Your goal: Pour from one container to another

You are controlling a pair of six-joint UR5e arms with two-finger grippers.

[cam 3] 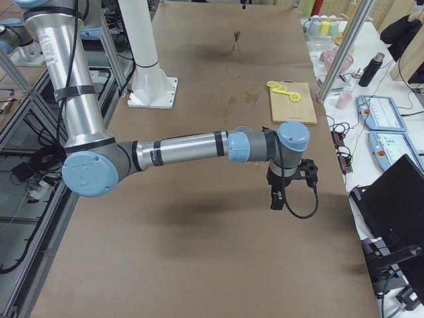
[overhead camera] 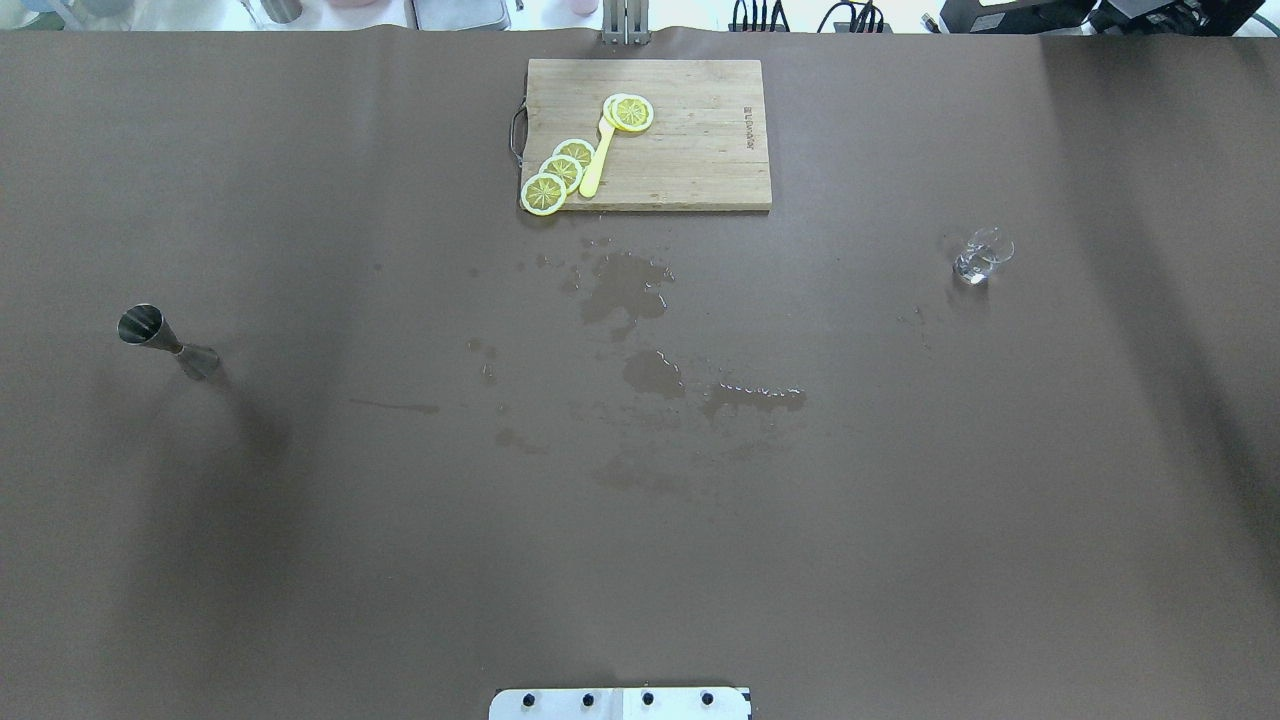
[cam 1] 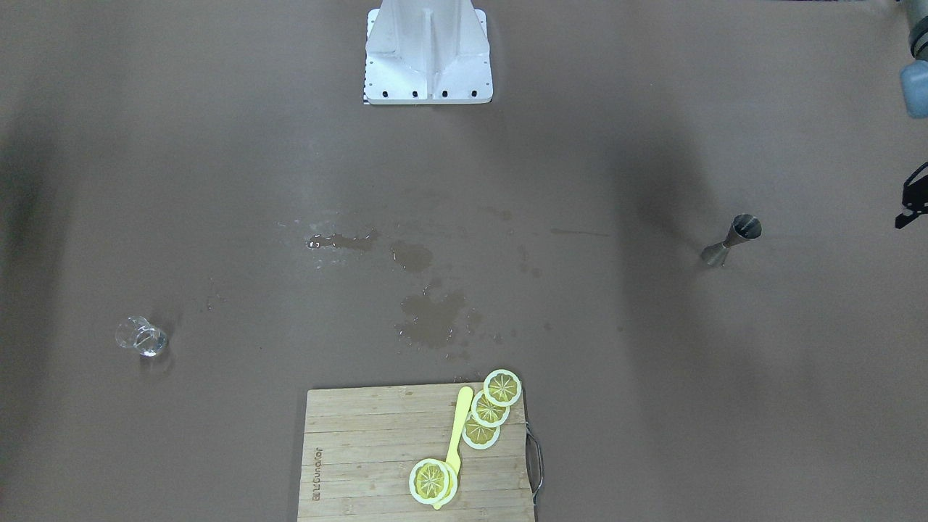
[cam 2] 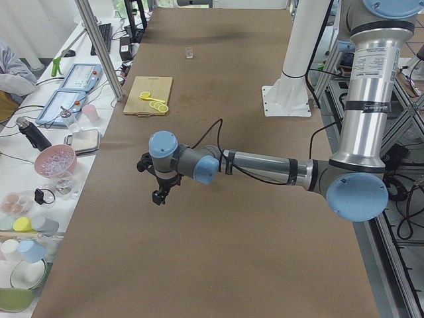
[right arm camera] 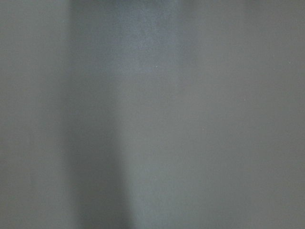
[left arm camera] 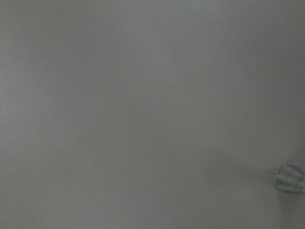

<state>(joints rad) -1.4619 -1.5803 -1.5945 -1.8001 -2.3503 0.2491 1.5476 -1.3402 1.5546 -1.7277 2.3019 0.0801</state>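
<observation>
My right claw [cam 3: 275,201] hangs over bare desk, well short of the small glass cup [overhead camera: 982,255]. My left claw [cam 2: 159,196] hangs over the desk on the other side, near the steel jigger [overhead camera: 165,340]. Neither has hold of anything I can see. How far apart their jaws stand I cannot tell, as only the side views show them and both wrist cameras give blurred grey surface.

The cup stands upright on my right side of the desk, and the jigger stands upright on my left. They are well apart, with wet patches [overhead camera: 628,290] on the paper between them and the cutting board [overhead camera: 700,150] at the far edge.

Distance is, I think, the main risk. One vessel must travel far, and a tilted or jolted cup would slop on the way. Clear, smooth glass is likely slippery, so a shallow or off-centre pinch could let it twist or drop.

The jigger worries me more. It is tall for its small foot and pinched at the waist, so a nudge from a finger or from the cup's rim could topple it. Its mouth is small, so a fast or badly lined-up tip would send liquid down the outside. Setting either vessel on the damp paper may let it slide.
</observation>
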